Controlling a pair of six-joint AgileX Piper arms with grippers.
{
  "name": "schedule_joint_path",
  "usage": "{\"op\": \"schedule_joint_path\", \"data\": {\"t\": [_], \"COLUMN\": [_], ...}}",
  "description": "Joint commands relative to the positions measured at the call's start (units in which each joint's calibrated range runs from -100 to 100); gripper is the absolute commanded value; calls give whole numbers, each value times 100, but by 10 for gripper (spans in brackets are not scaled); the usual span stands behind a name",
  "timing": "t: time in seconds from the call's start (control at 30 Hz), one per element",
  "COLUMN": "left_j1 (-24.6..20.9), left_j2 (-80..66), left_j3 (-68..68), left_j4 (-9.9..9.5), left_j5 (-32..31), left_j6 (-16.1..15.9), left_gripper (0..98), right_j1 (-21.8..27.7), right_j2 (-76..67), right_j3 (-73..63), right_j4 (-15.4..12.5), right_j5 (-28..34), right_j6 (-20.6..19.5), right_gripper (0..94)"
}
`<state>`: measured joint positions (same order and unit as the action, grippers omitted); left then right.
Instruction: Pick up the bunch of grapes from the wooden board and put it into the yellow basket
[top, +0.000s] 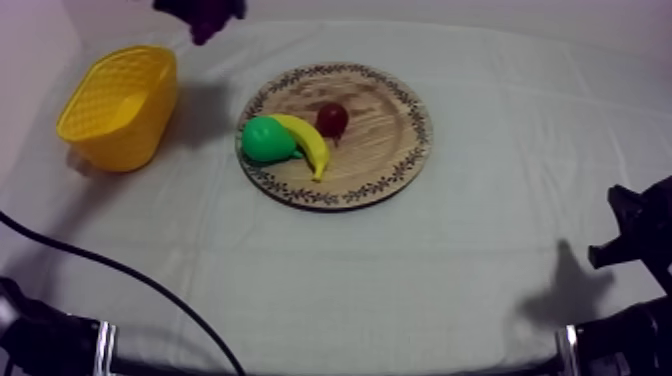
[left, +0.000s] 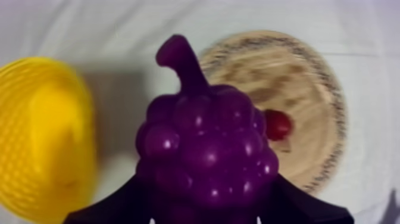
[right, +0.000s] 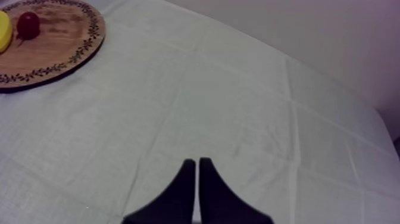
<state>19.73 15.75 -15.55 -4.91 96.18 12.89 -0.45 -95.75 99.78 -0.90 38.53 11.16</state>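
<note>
My left gripper (top: 205, 18) is high at the back of the table, between the yellow basket (top: 120, 105) and the round wooden board (top: 335, 135), shut on the purple bunch of grapes (top: 207, 20). Close to its camera the grapes (left: 205, 149) hang stem up between the black fingers (left: 297, 205), above the cloth between basket (left: 41, 149) and board (left: 297, 77). My right gripper (right: 197, 164) is shut on nothing, low over bare cloth at the table's right; its arm (top: 640, 240) sits at the right edge.
On the board lie a green pear (top: 267, 140), a banana (top: 308, 145) and a small red fruit (top: 332, 118), the red fruit (left: 277, 125) also beside the grapes. The board's rim (right: 71, 56) lies far ahead of my right gripper.
</note>
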Motion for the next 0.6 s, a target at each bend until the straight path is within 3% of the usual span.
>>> {"op": "schedule_joint_path", "data": {"t": [0.0, 0.3, 0.57], "left_j1": [-426, -1474, -1947], "left_j2": [-96, -367, -352], "left_j3": [250, 732, 883], "left_j4": [-31, -182, -213], "left_j5": [-5, -50, -54], "left_j6": [-72, -376, -548], "left_gripper": [464, 469, 484], "right_j1": [-1, -1, -1], "right_j2": [0, 0, 0], "right_j3": [0, 0, 0], "right_j4": [-1, -1, -1], "right_j5": [2, 2, 2], "right_j6": [10, 10, 10], "right_gripper": [3, 3, 3]}}
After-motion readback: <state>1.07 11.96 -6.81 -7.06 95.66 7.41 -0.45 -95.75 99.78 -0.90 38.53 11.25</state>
